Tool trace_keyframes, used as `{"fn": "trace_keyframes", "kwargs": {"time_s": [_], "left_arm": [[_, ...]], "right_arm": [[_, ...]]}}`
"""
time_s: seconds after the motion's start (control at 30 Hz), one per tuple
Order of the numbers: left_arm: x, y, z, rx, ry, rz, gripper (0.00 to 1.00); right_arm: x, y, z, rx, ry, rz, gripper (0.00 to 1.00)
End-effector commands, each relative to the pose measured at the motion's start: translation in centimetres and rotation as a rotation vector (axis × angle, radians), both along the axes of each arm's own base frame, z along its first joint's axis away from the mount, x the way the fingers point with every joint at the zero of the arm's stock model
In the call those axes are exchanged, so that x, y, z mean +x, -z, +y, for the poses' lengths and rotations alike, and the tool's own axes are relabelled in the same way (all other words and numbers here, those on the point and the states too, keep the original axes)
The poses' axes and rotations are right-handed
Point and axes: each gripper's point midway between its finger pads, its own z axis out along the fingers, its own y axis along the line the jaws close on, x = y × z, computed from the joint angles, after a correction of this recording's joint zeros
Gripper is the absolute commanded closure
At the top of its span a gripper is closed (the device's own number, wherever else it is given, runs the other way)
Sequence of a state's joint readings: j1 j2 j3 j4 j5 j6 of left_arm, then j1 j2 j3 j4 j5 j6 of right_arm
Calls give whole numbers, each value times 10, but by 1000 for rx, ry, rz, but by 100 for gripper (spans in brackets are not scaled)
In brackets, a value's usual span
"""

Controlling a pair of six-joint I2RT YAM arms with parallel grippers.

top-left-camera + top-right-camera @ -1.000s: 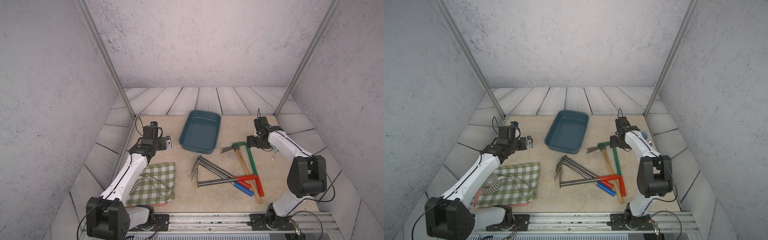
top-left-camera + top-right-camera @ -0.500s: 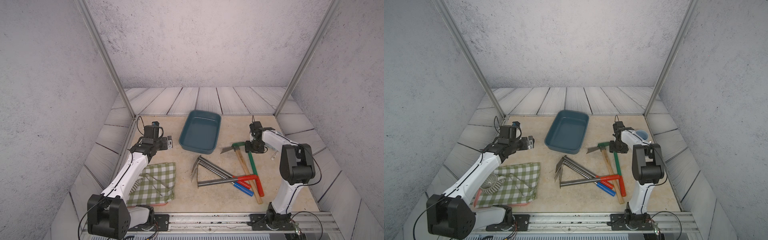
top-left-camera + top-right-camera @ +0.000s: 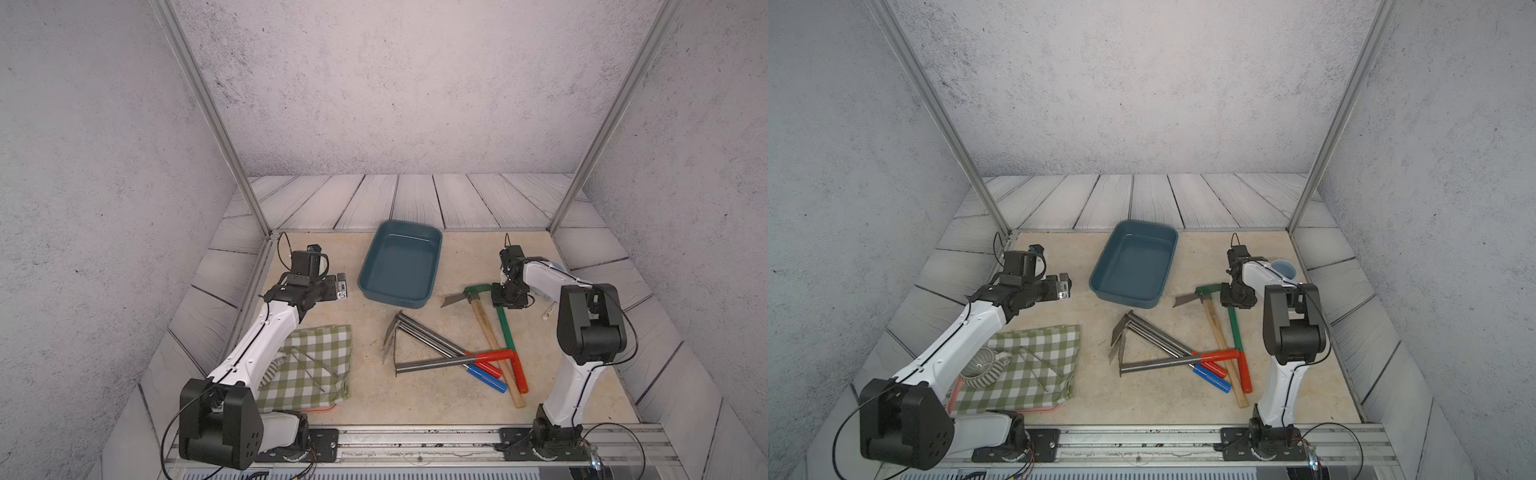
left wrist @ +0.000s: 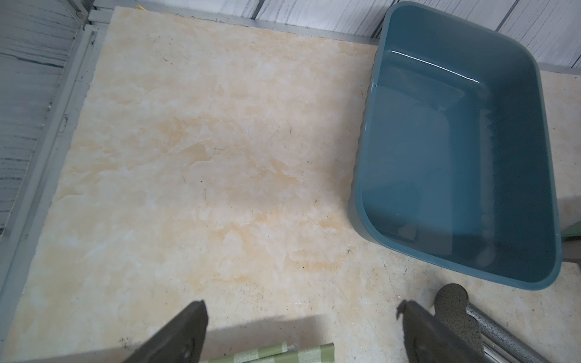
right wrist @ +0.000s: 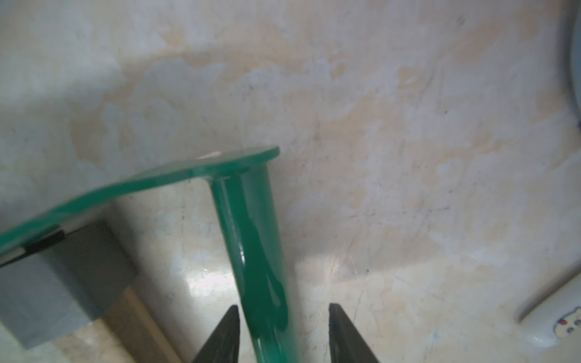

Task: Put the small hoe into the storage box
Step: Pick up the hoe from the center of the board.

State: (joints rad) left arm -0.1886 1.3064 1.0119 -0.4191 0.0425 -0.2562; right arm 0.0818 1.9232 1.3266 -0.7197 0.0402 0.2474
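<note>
The small hoe (image 3: 505, 325) has a green head and green shaft with a red grip; it lies on the beige mat right of the storage box (image 3: 401, 266), crossing a wood-handled tool. My right gripper (image 3: 505, 305) is down over the green shaft just behind the head. In the right wrist view the shaft (image 5: 251, 235) runs between the fingers of the right gripper (image 5: 283, 306); one finger is close to it and a gap shows at the other, so the gripper is open. My left gripper (image 3: 341, 286) hovers open left of the teal box (image 4: 456, 157), holding nothing.
A wood-handled hoe with a grey head (image 3: 484, 324) lies under the green shaft. Metal-shafted tools with red and blue grips (image 3: 432, 345) lie at the front middle. A green checked cloth (image 3: 311, 365) and striped cup (image 3: 984, 368) sit front left. A light blue mug (image 3: 1283, 270) stands behind the right arm.
The right arm has folded in and brought its gripper down over the green shaft, and its jaws have narrowed around it. The left arm has hardly moved.
</note>
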Motion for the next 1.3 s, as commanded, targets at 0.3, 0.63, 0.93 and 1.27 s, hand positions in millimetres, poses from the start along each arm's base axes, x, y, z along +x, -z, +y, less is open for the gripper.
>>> {"fn": "trace_keyframes", "kwargs": {"time_s": [0.3, 0.63, 0.93, 1.27], "left_arm": [[5, -1, -11, -26, 33, 30, 2], [4, 9, -16, -36, 48, 75, 2], [5, 12, -18, -33, 52, 81, 2], [6, 12, -19, -44, 53, 75, 2]], "right_arm": [[-10, 20, 1, 12, 29, 64, 69], [4, -6, -6, -25, 55, -13, 100], [19, -33, -21, -100, 101, -108, 100], [41, -75, -27, -129, 123, -237, 100]]}}
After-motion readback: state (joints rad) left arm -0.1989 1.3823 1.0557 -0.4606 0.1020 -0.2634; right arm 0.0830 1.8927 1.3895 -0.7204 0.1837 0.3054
